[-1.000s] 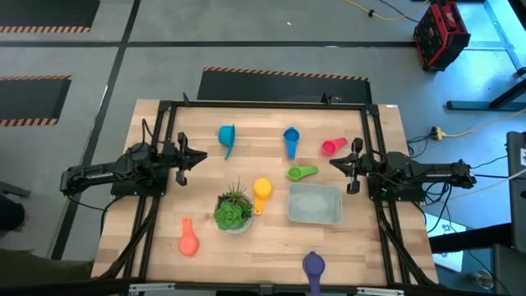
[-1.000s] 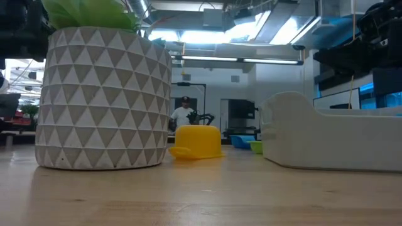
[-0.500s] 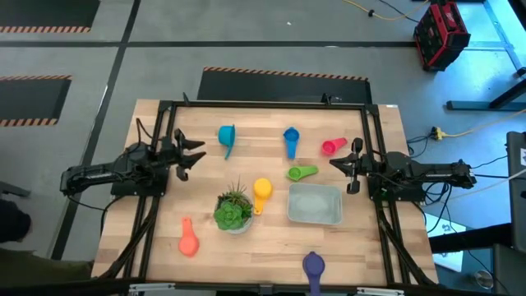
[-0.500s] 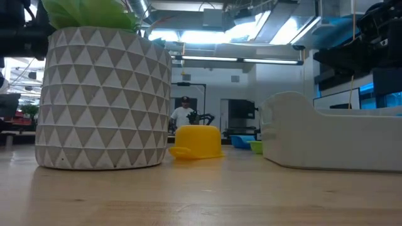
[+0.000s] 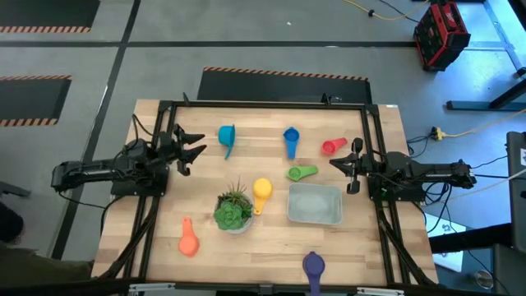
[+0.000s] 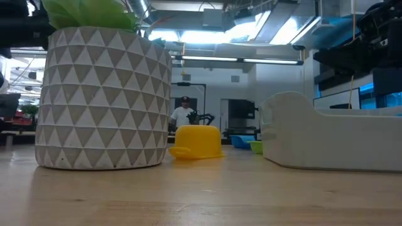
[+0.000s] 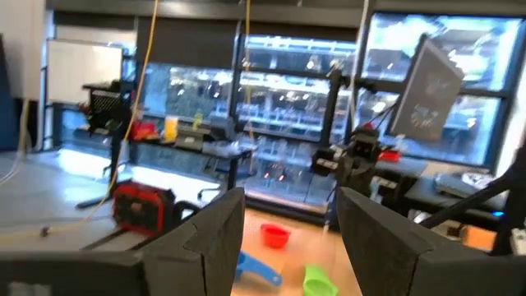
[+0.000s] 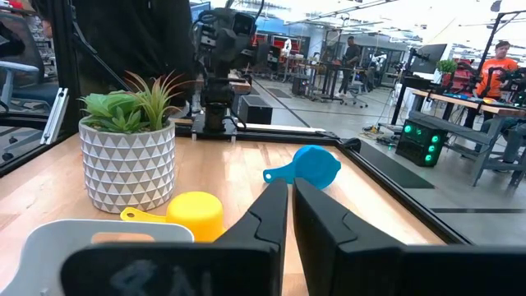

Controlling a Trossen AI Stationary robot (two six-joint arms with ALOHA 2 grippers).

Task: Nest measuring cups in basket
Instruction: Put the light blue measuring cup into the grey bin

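My left hand (image 5: 191, 149) hovers with fingers apart at the counter's (image 5: 362, 238) left side, near the teal measuring cup (image 5: 227, 134), gripping nothing. My right hand (image 5: 341, 169) waits, fingers together, just beside the empty basket (image 5: 315, 204). The yellow measuring cup (image 5: 261, 190) lies between basket and potted plant (image 5: 233, 208).

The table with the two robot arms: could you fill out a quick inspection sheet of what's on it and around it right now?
Surface: wooden table, black frame around it.
Job's things: basket holds no cups; teal cup, blue cup, red cup, green cup, yellow cup, orange cup, purple cup lie scattered.
Clutter: potted plant beside the yellow cup.
Grippers: left gripper open, empty, near the teal cup; right gripper shut, empty.
Cables: yellow cable on the floor.
Surroundings: red toolbox; people in the room behind.
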